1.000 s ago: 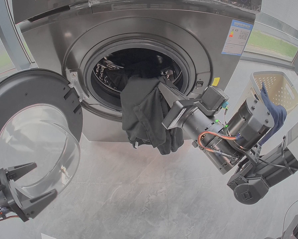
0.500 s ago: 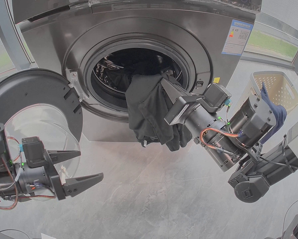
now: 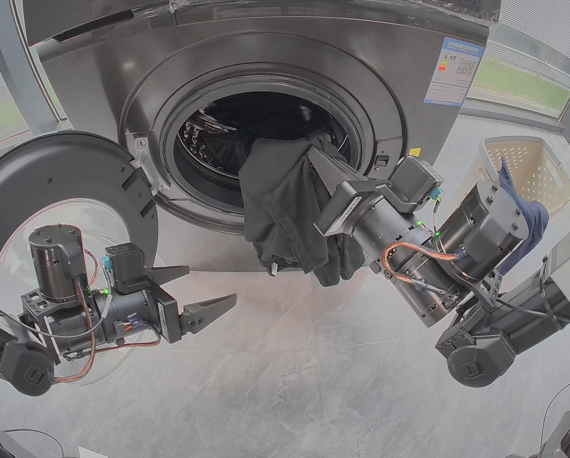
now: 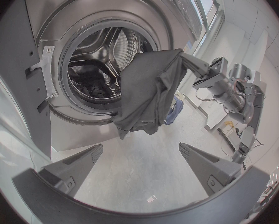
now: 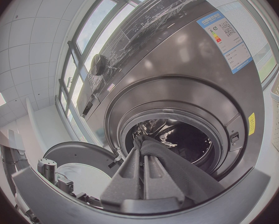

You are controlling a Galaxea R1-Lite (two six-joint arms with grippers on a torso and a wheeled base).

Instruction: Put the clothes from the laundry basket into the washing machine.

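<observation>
A dark grey garment [image 3: 285,211] hangs from my right gripper [image 3: 313,154], which is shut on its top edge right at the washing machine's round opening [image 3: 259,147]. The cloth [image 4: 148,91] droops over the lower rim and outside the drum; in the right wrist view its fold [image 5: 164,153] lies over the closed fingers [image 5: 130,171]. More dark clothing lies inside the drum [image 4: 94,89]. My left gripper [image 3: 202,291] is open and holds nothing, low over the floor at the left, pointing toward the hanging garment. A beige laundry basket [image 3: 533,166] at the right holds a blue garment [image 3: 529,217].
The washer door [image 3: 62,179] stands swung open at the left, close behind my left arm. Grey tiled floor [image 3: 285,364] spreads in front of the machine. Windows and frames flank the washer on both sides.
My left arm has come down and moved right toward the machine, gripper still open. The right gripper with the garment shifted slightly right and up at the opening.
</observation>
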